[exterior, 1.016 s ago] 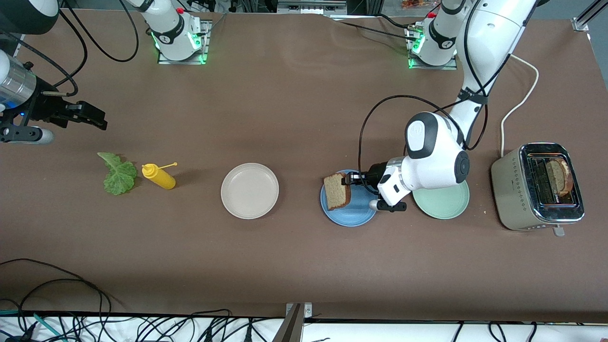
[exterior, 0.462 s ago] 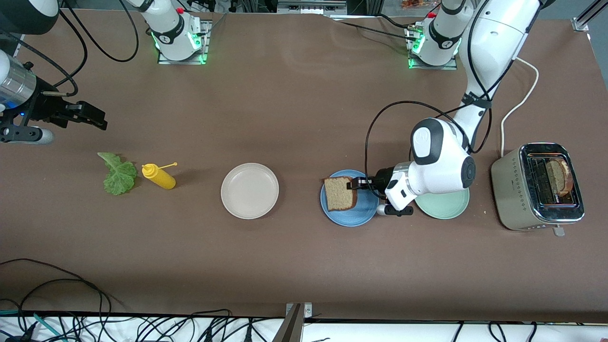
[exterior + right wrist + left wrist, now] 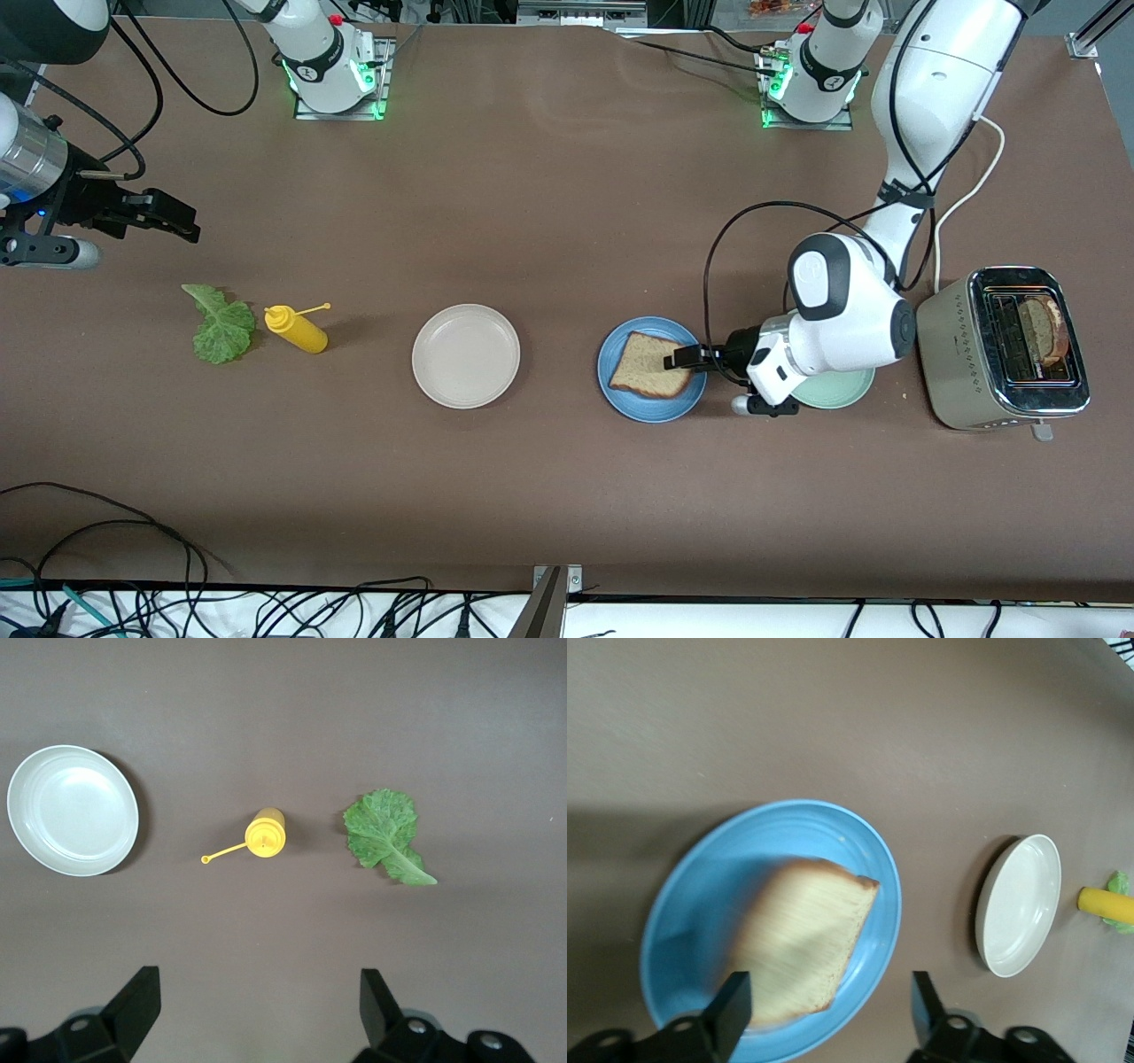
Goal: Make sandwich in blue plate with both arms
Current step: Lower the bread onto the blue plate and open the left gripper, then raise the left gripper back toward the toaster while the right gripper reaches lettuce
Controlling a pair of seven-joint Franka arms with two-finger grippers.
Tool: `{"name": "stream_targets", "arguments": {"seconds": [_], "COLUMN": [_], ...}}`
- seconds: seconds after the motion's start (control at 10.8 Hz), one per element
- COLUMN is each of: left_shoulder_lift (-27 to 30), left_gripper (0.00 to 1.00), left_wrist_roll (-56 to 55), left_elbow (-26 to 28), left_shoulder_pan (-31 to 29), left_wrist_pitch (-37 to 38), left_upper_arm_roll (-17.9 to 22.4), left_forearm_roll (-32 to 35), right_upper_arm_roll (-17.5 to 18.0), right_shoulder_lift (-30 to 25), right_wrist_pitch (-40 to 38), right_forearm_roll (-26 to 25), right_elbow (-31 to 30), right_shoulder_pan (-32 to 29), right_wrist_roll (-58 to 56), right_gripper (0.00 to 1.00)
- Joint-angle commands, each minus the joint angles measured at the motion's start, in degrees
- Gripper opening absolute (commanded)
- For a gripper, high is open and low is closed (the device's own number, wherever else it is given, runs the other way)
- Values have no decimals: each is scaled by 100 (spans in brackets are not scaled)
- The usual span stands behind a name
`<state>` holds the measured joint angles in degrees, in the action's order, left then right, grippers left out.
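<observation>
A bread slice (image 3: pixel 651 365) is lying flat in the blue plate (image 3: pixel 624 396), its outline smeared in the left wrist view. The left gripper (image 3: pixel 680 357) is hovering over the plate's edge toward the left arm's end, fingers spread apart and gripping nothing. Its wrist is covering most of the mint-green plate (image 3: pixel 842 390) just beside. A second slice (image 3: pixel 1044 330) is sitting in the toaster (image 3: pixel 961 354), only its top showing. Toward the right arm's end the beige plate (image 3: pixel 466 355), mustard bottle (image 3: pixel 297 329) and lettuce leaf (image 3: pixel 218 325) are lying in a row. The right gripper (image 3: pixel 168 217) is waiting above the table near the lettuce, fingers open, its arm cut off by the frame.
</observation>
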<state>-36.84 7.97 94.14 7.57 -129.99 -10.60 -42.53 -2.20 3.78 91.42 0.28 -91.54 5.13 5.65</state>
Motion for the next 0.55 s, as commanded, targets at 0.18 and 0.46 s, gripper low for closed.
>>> {"name": "stream_targets", "arguments": {"seconds": [0.18, 0.46], "left_shoulder_lift": [-113, 307], "left_gripper": [100, 100], "left_wrist_roll": [311, 276], "left_elbow": [-19, 331], "left_shoulder_pan": [-141, -159], "left_wrist_pitch": [0, 184], "left_upper_arm_roll": [207, 513], "left_forearm_roll": [-186, -124], "right_upper_arm_roll": [0, 0], "right_shoulder_lift": [-70, -70], "right_wrist_pitch": [25, 34], "right_forearm_roll": [-54, -54], "right_elbow": [-92, -92], "right_shoulder_pan": [-3, -3], "right_wrist_roll": [-90, -90], "right_gripper": [100, 100]}}
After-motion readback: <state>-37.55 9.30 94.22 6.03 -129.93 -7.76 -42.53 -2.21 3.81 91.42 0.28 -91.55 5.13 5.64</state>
